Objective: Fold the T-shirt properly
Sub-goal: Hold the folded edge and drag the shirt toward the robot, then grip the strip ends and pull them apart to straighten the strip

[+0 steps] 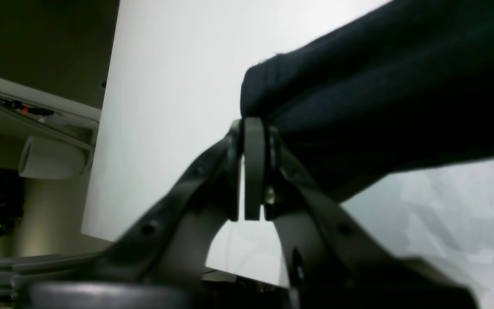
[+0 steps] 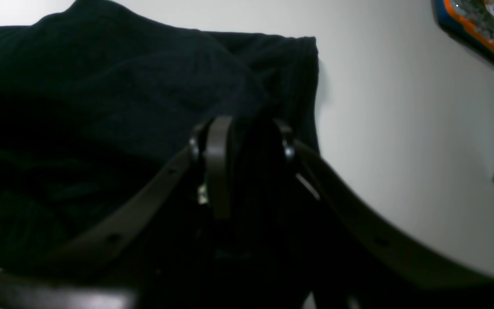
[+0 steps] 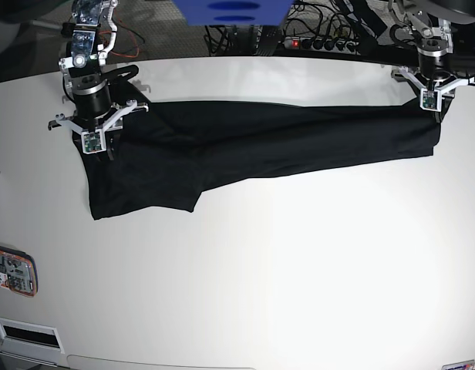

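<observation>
A white table [image 3: 299, 254] is filling most of the base view, an orange-edged device [image 3: 12, 271] is lying at its left edge, a blue object [image 3: 230, 11] is showing beyond the far edge, and a power strip [image 3: 318, 43] with cables is sitting beside it.

Black T-shirt [image 3: 245, 142] lies stretched sideways across the white table's far half

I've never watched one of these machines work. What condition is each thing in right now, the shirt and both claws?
T-shirt: stretched into a long band across the table, folded lengthwise, one sleeve hanging out.
Left gripper: shut, pinching one end of the shirt.
Right gripper: closed on the other end's bunched cloth.
</observation>
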You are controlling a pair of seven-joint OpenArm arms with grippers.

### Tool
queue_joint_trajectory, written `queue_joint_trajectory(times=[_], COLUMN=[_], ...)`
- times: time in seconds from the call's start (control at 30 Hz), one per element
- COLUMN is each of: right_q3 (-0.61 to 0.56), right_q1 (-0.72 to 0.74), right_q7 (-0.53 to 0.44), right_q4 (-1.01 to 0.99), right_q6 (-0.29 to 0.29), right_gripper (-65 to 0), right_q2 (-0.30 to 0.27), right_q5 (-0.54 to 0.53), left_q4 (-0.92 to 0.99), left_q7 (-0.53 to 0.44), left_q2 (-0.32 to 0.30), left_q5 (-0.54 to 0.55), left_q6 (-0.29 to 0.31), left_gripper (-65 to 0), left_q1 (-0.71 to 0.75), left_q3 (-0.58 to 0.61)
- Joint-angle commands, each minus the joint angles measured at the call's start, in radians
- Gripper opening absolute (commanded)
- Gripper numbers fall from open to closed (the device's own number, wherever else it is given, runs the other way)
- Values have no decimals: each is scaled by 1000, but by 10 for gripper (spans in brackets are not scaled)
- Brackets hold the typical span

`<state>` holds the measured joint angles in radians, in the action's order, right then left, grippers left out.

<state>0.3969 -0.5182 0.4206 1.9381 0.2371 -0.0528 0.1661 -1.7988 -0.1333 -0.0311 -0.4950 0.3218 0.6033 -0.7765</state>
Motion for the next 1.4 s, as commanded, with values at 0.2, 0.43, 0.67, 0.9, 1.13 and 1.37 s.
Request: queue_joint_trajectory(times=[0.2,0.43,0.67,0.9,1.13,1.37], right_q3=[1,1,1,-66,-123,-171], right_q1=[-4,0,0,2,2,125], right_q7=[-32,-32,-32,-25,-25,-25], right_q4=[16,16,16,13,-12,-104], right_q6=[-3,-3,-3,-3,-3,-3], right_gripper=[-512,-512,-512,-512,-514,-516], right_q2=[-37,-48,-48,-48,-48,-48], right_q5=[-4,-6,-6,-7,-9,-10], left_q4=[-25,-31,-22,-19,15,310], left_q7=[-25,-22,-22,-21,149,222], left_q2=[12,12,10,15,59,-26], left_q5=[2,2,2,43,267,287], left_q6=[-17,-17,-16,-17,-17,-17], left_gripper=[-650,-417,-336,-351,-511,-650], left_q1=[-56,-52,-52,-55,-56,-174], left_q3=[-130,-149,-143,-76,58,90])
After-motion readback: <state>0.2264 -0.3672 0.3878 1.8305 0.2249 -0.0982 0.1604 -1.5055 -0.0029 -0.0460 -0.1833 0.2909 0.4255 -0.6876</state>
